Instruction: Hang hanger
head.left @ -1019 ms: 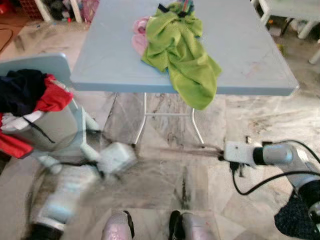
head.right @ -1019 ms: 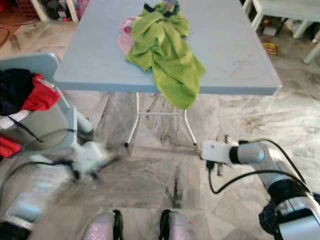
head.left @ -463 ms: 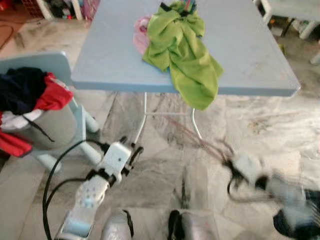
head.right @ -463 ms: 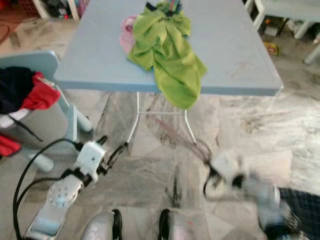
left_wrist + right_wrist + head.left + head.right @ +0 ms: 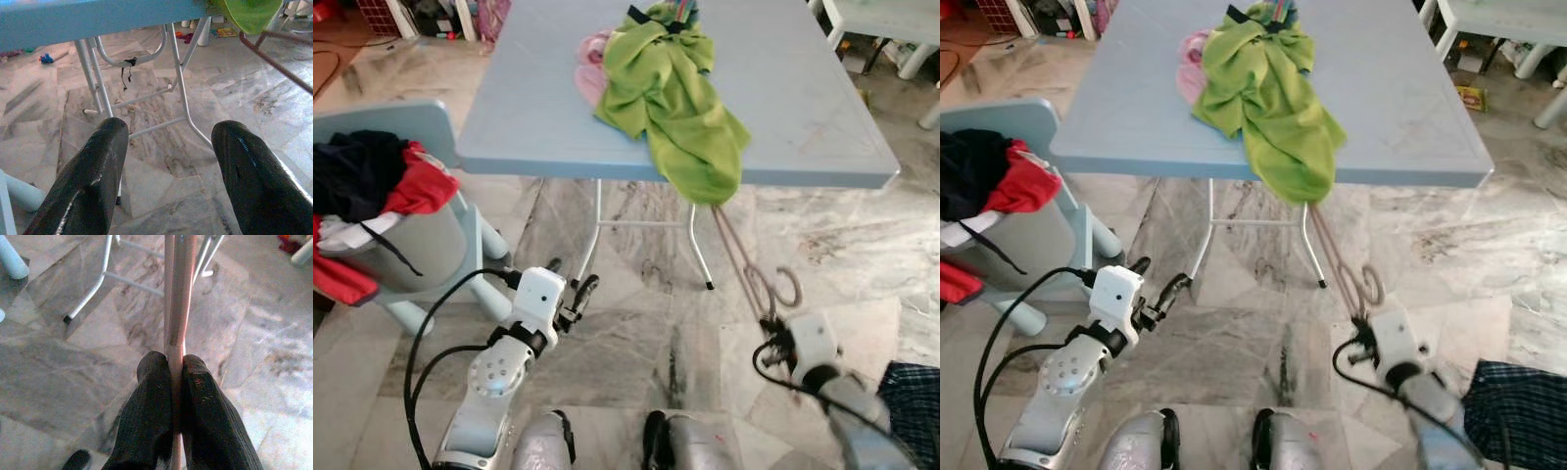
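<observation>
A pinkish-brown hanger (image 5: 744,264) slants over the floor in front of the blue table (image 5: 803,108). Its hook (image 5: 790,287) curls just above my right gripper (image 5: 771,323). Its far end disappears under the hanging hem of a green garment (image 5: 675,98). In the right wrist view the fingers (image 5: 154,391) are shut on the hanger's rods (image 5: 176,293). My left gripper (image 5: 570,279) hovers low near the table's white legs (image 5: 597,225). It is open with nothing between its fingers (image 5: 98,166).
A pink cloth (image 5: 590,73) lies under the green garment. A pale blue chair (image 5: 401,127) at the left holds a pile of red, dark and white clothes (image 5: 372,191). A dark plaid cloth (image 5: 913,392) lies on the marble floor at the right. My feet (image 5: 548,446) are below.
My right gripper turned with the hanger, which now reaches up to the green garment's hem. The left arm turned, with its gripper pointing at the table legs.
</observation>
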Tool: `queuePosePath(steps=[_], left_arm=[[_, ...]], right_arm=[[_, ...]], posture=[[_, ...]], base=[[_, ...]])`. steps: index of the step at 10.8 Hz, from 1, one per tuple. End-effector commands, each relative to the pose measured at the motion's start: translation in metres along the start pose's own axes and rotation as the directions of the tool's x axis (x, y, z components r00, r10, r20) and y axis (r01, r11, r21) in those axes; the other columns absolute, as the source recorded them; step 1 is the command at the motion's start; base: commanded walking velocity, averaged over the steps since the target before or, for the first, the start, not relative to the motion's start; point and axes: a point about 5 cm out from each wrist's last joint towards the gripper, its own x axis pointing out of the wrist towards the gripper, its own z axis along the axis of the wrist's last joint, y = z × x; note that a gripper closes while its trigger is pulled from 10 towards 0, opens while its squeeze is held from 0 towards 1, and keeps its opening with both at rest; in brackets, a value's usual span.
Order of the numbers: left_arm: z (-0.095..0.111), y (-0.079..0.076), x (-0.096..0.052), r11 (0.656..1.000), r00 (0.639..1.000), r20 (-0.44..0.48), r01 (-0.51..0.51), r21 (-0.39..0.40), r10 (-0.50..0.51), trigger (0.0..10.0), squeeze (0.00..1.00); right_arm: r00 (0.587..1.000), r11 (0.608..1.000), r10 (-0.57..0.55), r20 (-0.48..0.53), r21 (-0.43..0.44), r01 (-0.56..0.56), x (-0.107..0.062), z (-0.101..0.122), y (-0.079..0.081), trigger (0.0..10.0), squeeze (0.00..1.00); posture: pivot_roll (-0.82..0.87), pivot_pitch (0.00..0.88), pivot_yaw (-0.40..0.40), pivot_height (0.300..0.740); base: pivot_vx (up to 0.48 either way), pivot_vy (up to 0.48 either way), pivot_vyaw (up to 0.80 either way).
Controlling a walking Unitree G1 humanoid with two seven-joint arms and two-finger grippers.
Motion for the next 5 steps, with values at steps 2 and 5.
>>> queuePosePath(steps=[2, 5], left_arm=[[0.001, -0.004, -0.003, 1.000, 1.000, -0.002, 0.019, -0.003, -0.019, 10.0, 0.00], [0.006, 0.001, 0.002, 0.999, 1.000, 0.000, 0.029, -0.027, -0.029, 10.0, 0.00]], right_arm=[[0.999, 0.998, -0.030, 0.019, 0.052, 0.029, 0.004, 0.007, 0.004, 10.0, 0.00], [0.992, 0.987, -0.129, -0.005, 0.098, 0.129, 0.008, 0.014, -0.004, 10.0, 0.00]], posture=[[0.01, 0.200, -0.032, 0.740], [0.00, 0.202, -0.038, 0.740]], base=[[0.000, 0.467, 0.00], [0.000, 0.477, 0.00]])
